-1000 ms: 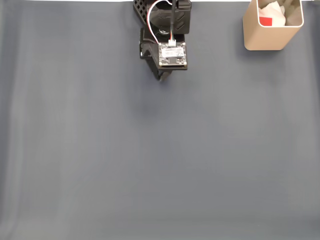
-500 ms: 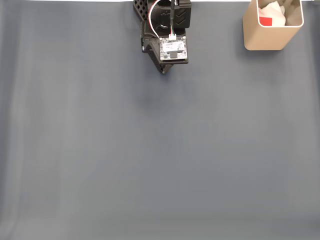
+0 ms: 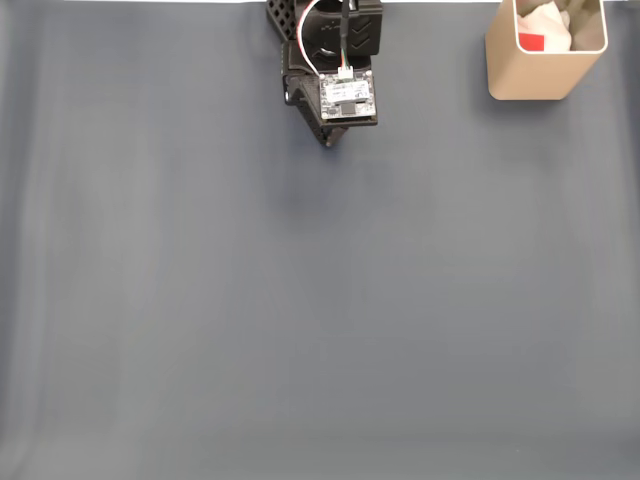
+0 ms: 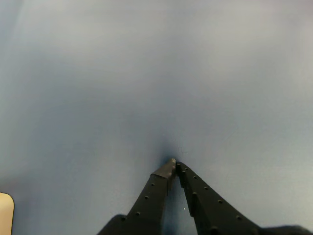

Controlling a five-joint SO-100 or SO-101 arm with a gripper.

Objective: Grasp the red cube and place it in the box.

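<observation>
Pointing at bare cloth, claw pressed together, holding nothing; red cube apparently inside box.

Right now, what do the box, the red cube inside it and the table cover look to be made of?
The box looks like matte beige plastic: thin, even walls and rounded corners, no gloss. The red cube shows just one flat, dull red face inside; plastic or painted wood, I cannot tell which. The table cover seems a dark grey-blue cloth or mat with faint lengthwise streaks and no shine. The tool is shut and empty.
</observation>
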